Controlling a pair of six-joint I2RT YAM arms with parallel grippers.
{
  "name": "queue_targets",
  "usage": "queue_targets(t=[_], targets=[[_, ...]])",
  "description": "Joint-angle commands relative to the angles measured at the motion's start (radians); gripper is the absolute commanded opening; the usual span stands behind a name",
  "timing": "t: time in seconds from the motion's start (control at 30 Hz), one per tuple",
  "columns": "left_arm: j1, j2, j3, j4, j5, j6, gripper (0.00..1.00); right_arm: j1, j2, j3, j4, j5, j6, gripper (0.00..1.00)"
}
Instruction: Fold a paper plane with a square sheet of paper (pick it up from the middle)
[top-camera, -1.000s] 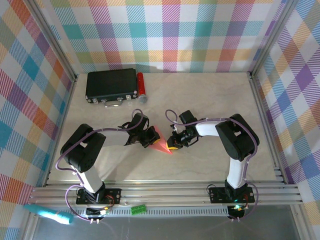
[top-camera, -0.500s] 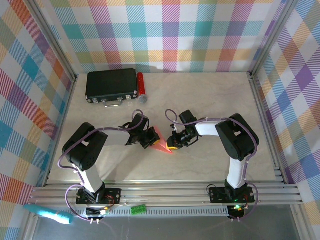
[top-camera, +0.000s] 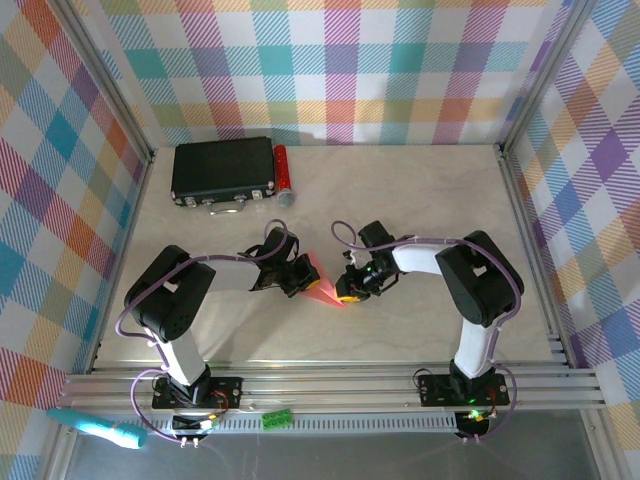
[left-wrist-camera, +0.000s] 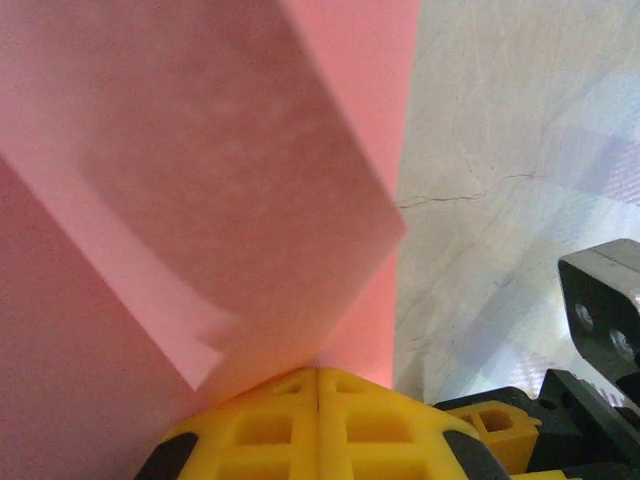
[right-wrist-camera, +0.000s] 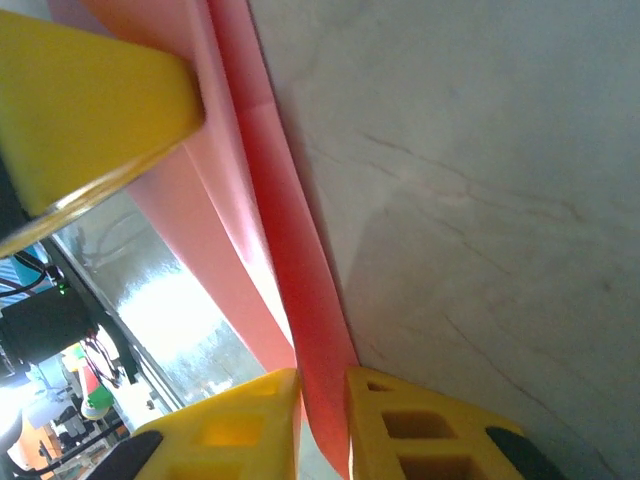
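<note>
L gripper (top-camera: 298, 281) clamped, R gripper (top-camera: 349, 291) part open, both arms reaching inward, low

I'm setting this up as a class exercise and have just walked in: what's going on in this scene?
Both arms are working on one pink-red paper, set between them. The left gripper is shut on it and the right gripper is part open around it, from opposite sides. The sheet is already folded into a narrow, layered wedge with a pointed end.

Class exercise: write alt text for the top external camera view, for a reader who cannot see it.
Seen from above, two robot arms meet mid-table, the left gripper gripping one side of a folded pink-red paper, the right gripper part open around the other. A black box with a small red cylinder beside it sits at the far left of the table, inside checked walls.
</note>
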Motion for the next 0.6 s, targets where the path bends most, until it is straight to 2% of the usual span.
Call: queue_targets(t=[0.0, 0.27, 0.57], targets=[[0.006, 0.007, 0.007, -0.032, 0.002, 0.022, 0.04, 0.002, -0.033, -0.029, -0.060, 0.016, -0.012, 0.20], [0.007, 0.010, 0.004, -0.028, 0.007, 0.022, 0.05, 0.002, -0.006, -0.032, -0.061, 0.036, -0.014, 0.17], [0.007, 0.009, 0.004, -0.022, 0.019, 0.030, 0.05, 0.003, -0.167, 0.006, -0.067, 0.116, -0.010, 0.26]])
